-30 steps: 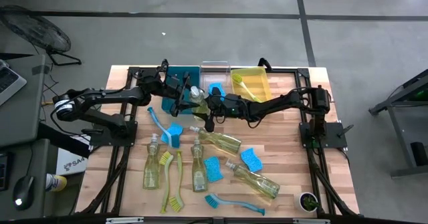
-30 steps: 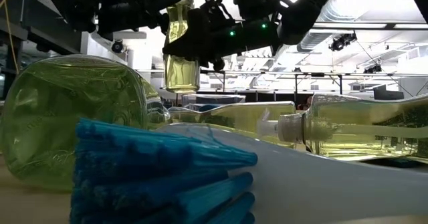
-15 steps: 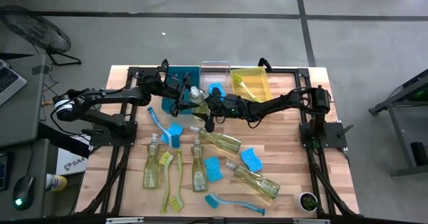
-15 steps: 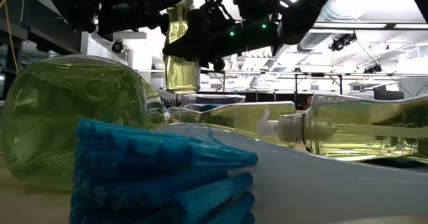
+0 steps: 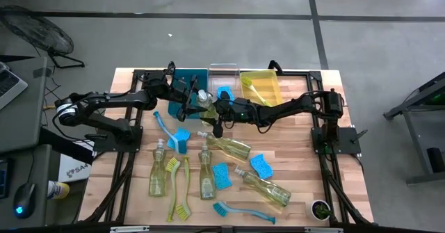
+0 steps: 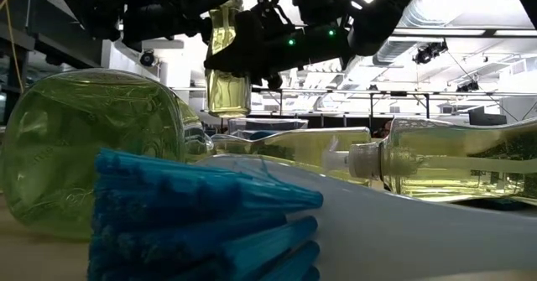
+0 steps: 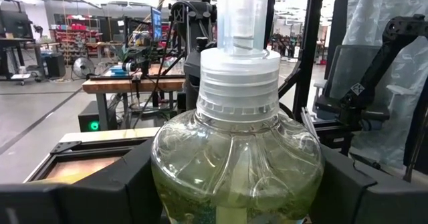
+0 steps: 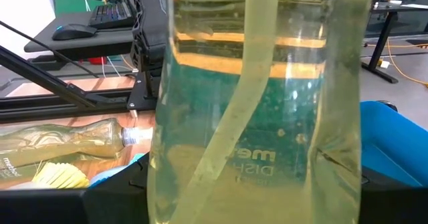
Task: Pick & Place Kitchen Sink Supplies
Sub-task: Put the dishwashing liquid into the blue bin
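Clear pump bottle (image 5: pixel 204 101) of yellow-green soap standing upright above the table, both pincers gripping it. Four more soap bottles lying flat on the table: one (image 5: pixel 227 145) at centre, one (image 5: pixel 158 168) at left, one (image 5: pixel 206 174) beside it, one (image 5: pixel 265 187) toward the right. Blue sponges (image 5: pixel 261 165) lying among them. Yellow-green brushes (image 5: pixel 179 188) lying at left; blue brushes lying at (image 5: pixel 164 125) the front edge (image 5: pixel 241 211) and at back left.

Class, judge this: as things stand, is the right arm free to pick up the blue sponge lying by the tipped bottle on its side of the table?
Probably not yet. The right gripper and left gripper both clamp one raised soap bottle. Nothing covers the blue sponge, so it looks reachable after releasing.
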`<state>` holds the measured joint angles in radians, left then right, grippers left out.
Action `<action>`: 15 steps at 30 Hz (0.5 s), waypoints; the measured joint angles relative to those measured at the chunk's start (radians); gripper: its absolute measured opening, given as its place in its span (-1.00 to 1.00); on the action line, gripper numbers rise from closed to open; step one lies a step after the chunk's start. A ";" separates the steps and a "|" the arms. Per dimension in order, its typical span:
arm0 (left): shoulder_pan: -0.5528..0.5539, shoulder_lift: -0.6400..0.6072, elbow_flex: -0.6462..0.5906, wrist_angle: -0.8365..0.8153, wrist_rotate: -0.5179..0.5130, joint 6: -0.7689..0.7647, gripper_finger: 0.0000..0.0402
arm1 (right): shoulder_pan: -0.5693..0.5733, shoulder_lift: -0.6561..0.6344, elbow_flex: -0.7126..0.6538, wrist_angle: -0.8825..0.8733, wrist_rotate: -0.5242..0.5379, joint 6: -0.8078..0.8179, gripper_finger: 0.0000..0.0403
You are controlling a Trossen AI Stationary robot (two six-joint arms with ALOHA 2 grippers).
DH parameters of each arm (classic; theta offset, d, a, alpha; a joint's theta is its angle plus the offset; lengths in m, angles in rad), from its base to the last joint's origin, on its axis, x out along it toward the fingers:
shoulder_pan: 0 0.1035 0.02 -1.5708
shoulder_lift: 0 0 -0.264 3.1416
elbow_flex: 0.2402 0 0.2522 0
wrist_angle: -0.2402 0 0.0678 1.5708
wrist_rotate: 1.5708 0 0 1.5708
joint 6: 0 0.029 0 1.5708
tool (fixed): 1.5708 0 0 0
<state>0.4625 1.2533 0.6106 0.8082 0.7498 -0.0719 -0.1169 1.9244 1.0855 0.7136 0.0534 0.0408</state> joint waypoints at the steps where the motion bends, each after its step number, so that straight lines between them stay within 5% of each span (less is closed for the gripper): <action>1: 0.000 0.000 0.000 0.000 0.000 0.000 0.32 | 0.000 0.000 0.000 0.000 0.001 0.000 0.15; 10: -0.001 -0.001 0.000 0.004 0.008 0.025 0.31 | -0.001 0.000 0.000 -0.001 0.002 0.051 0.67; 15: 0.001 -0.001 0.000 0.002 0.001 0.025 0.30 | -0.001 -0.002 0.000 0.000 0.019 0.045 0.74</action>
<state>0.4637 1.2520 0.6106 0.8104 0.7510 -0.0467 -0.1181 1.9219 1.0855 0.7131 0.0721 0.0855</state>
